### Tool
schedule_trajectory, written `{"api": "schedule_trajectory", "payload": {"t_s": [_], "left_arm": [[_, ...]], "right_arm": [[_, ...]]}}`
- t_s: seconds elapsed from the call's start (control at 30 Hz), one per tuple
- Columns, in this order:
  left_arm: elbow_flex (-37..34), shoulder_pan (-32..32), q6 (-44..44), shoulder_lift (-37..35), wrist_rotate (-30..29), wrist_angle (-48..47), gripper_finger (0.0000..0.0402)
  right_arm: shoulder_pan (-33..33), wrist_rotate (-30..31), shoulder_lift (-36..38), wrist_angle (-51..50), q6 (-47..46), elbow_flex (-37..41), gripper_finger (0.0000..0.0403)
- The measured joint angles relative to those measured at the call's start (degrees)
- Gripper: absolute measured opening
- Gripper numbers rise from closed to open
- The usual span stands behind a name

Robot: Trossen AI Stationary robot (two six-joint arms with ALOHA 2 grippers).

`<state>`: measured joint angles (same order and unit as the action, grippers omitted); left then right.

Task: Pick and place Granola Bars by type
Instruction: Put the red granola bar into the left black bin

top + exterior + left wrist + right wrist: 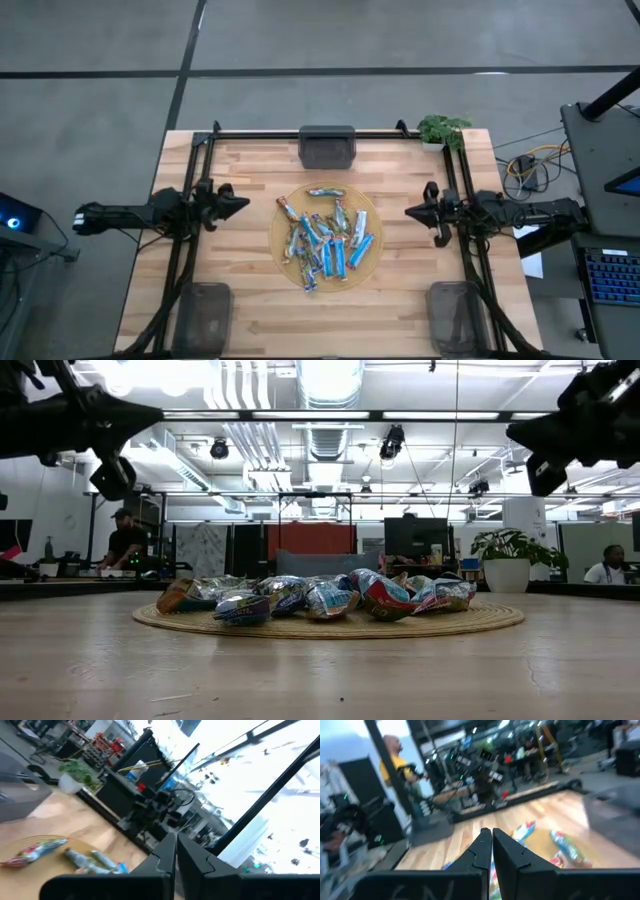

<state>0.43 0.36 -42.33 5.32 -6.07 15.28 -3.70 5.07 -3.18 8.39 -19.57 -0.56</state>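
A: High view. Granola Bars (325, 240) heaped on round woven mat (283, 243), mid desk (250, 170). Left pincer (243, 203) and right pincer (408, 211) flank it, apart from pile.

B: Low view. Bars piled, both arms aloft.

A: Wrist views. Each pincer's fingers pressed together, holding nothing.

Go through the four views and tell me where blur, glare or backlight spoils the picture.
High view: sharp and evenly lit, granola bars on the round mat clear. Low view: bright ceiling lights leave both arms as dark silhouettes. Left wrist view: smeared by blur, upper right washed out white, left gripper dark. Right wrist view: blurred throughout, bars and person soft behind the right gripper.
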Motion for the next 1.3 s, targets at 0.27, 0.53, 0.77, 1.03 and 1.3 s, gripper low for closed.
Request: {"api": "schedule_trajectory", "payload": {"t_s": [0.27,0.53,0.77,1.03,1.3], "left_arm": [[0.0,0.0,4.1,0.0,-7.5,13.4,0.0],[5.9,0.0,16.5,0.4,-8.4,20.8,0.0],[19.3,0.0,26.4,2.9,-8.0,14.3,0.0],[43.4,0.0,31.1,11.2,-7.8,-8.9,0.0],[69.1,0.0,38.5,24.9,-5.5,-30.2,0.0]], "right_arm": [[0.0,6.2,0.0,16.6,-1.3,0.0,0.0009],[0.0,10.3,0.0,28.2,-2.7,-3.2,0.0008],[0.0,10.5,-5.1,27.9,6.5,-15.5,0.0008],[0.0,10.5,-16.7,13.6,12.7,-38.1,0.0008],[0.0,10.5,-29.6,-11.5,14.3,-62.6,0.0008]]}}
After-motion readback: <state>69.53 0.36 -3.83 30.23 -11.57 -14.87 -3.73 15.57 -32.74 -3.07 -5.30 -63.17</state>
